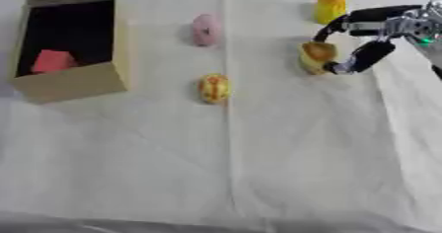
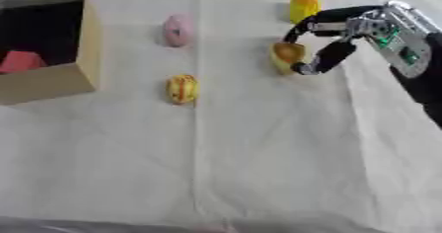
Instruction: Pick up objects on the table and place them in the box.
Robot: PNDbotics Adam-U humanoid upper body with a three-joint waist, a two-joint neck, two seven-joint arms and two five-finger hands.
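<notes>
The yellow-brown object (image 2: 285, 55), at about two o'clock on the table and well apart from the box (image 1: 82, 81) at ten o'clock, looks to us small, light and rounded, best pinched across its middle. Our right hand (image 2: 332, 47) has its curled fingers and thumb closing around it.

Box (image 1: 73, 81) at far left, one block (image 1: 54, 60) inside; four items to its right on the cloth (image 1: 259, 168), rightmost pair nearest the right hand (image 2: 332, 49).
</notes>
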